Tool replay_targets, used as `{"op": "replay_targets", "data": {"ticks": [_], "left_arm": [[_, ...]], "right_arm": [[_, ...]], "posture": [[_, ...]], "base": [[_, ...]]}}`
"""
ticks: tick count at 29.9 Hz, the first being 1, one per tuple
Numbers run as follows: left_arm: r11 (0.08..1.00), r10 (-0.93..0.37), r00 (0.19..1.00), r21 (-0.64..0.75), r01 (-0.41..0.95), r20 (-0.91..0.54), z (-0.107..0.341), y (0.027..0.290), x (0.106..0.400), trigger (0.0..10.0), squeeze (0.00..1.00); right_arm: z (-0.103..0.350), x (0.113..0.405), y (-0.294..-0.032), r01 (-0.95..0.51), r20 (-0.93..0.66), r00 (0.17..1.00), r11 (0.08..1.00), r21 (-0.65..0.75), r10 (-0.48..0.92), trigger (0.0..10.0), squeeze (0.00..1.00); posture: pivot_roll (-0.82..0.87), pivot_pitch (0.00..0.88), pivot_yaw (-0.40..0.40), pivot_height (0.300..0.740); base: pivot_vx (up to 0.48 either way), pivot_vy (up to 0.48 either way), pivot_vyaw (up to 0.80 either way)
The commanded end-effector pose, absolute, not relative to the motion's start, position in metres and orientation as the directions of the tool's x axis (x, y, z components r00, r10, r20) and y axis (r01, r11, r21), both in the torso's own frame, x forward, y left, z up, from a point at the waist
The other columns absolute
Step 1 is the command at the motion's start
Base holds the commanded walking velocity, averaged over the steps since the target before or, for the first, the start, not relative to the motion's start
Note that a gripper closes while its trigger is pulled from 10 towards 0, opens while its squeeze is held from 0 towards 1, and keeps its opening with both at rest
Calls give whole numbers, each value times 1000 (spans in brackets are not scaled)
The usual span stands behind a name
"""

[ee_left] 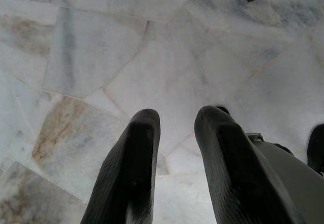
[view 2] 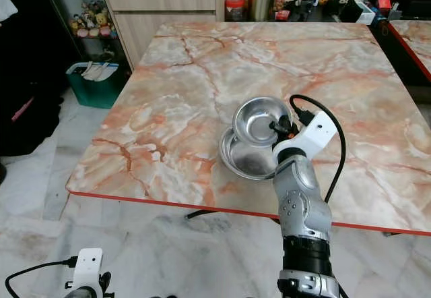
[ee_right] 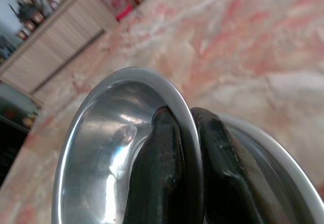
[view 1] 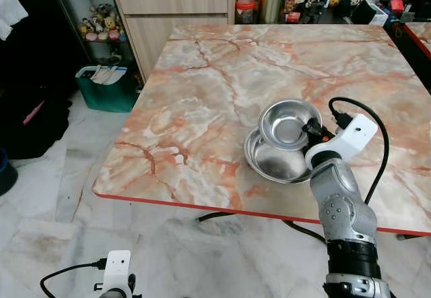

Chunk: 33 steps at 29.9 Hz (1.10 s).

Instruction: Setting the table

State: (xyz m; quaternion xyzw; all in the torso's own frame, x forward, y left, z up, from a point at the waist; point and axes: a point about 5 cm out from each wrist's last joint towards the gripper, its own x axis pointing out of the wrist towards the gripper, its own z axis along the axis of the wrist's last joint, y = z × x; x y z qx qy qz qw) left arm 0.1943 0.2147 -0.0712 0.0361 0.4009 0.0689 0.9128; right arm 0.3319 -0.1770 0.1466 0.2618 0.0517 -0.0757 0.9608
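Table (view 1: 222,75): square top of pink-orange marble pattern with a red edge, standing on a pale marble floor (view 1: 60,197).

Top bowl (view 1: 288,124): steel, tilted, its near-right rim raised; it is held in the air above the lower bowl, near the table's near edge and right of centre.

Lower bowl (view 1: 273,160): steel, flat on the table, directly under and slightly nearer than the top bowl.

Right gripper (ee_right: 186,133): reaches over the near table edge to the top bowl's right rim. In the right wrist view one finger (ee_right: 159,158) lies inside the bowl and the other outside, pinching the rim between them. The arm's silver forearm and white wrist unit (view 1: 351,136) rise from the near right, with a black cable looping above.

Left gripper (ee_left: 174,133): hangs idle low at the near left, pointing at the floor; its two fingers stand slightly apart with nothing between them.

Far edge: a steel canister (view 1: 273,1) and a red-capped bottle (view 1: 246,5) stand behind the table, with small figurines and clutter to their right.

Far left: a wooden cabinet (view 1: 172,15), a shelf of small toys (view 1: 101,25), and a green bin (view 1: 106,87) on the floor.
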Motion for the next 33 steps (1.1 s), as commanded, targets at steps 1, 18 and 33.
{"op": "replay_targets", "data": {"ticks": [1, 18, 33], "left_arm": [[985, 170, 639, 128, -111, -750, -75, 221, 186, 10000, 0], [985, 170, 634, 127, -113, -755, -75, 223, 184, 10000, 0], [986, 168, 630, 124, -114, -758, -77, 221, 183, 10000, 0]], "right_arm": [[148, 330, -175, 163, -141, 984, 854, 494, -106, 10000, 0], [137, 324, -176, 186, -204, 974, 849, 494, -95, 10000, 0], [137, 325, -176, 186, -215, 973, 828, 530, -80, 10000, 0]], "posture": [[-42, 124, 54, 740], [-43, 122, 50, 740], [-42, 126, 46, 740]], "base": [[0, 0, 0], [0, 0, 0], [0, 0, 0]]}}
